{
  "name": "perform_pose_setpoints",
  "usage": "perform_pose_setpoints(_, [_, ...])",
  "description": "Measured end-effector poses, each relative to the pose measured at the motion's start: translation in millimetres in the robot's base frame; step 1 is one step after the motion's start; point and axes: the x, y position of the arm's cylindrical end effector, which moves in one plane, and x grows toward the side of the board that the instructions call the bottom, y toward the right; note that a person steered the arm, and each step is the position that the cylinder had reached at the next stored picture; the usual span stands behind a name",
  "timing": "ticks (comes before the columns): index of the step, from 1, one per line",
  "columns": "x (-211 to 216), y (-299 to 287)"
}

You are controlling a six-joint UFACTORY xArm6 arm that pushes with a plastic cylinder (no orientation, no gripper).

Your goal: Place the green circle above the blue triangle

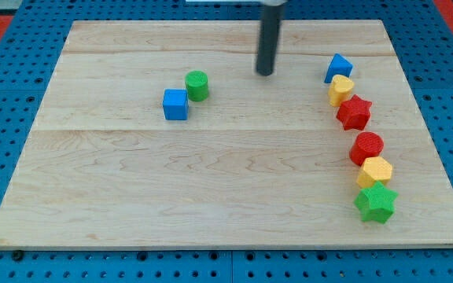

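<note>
- Tabletop (211, 196) of pale wood fills most of the camera view and rests on a blue pegboard (22, 267) dotted with holes.
- My tip (265, 74) stands on the wood at the far middle, with the dark rod rising straight up out of the view's top.
- Jaws do not exist on this arm; it ends only in the rod, so nothing is gripped.
- Green circle (197, 85) sits left of my tip, apart from it, in the far left-of-centre part of the board.
- Blue cube (176, 104) lies just near and left of the green circle, their edges touching or almost so; I cannot tell which.
- Blue triangle (338, 67) sits far on the right side, right of my tip and well apart from the green circle.
- Yellow block (340, 90) of lobed shape lies just near the blue triangle and touches it.
- Red star (355, 112) follows next, against the yellow block.
- Red circle (366, 147) lies nearer still, with a small gap after the red star.
- Yellow hexagon (376, 170) touches the red circle on its near side.
- Green star (377, 203) ends this curved row at the near right, touching the yellow hexagon.
</note>
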Motion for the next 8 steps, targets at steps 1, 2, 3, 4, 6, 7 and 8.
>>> perform_pose_setpoints(1, [58.9, -41.3])
perform_pose_setpoints(2, [54.3, -115.2])
perform_pose_setpoints(3, [18.5, -101.7])
perform_pose_setpoints(4, [1.4, -96.2])
perform_pose_setpoints(6, [-18.5, 16.2])
perform_pose_setpoints(7, [-45.5, 49.2])
perform_pose_setpoints(8, [-61.9, 21.6])
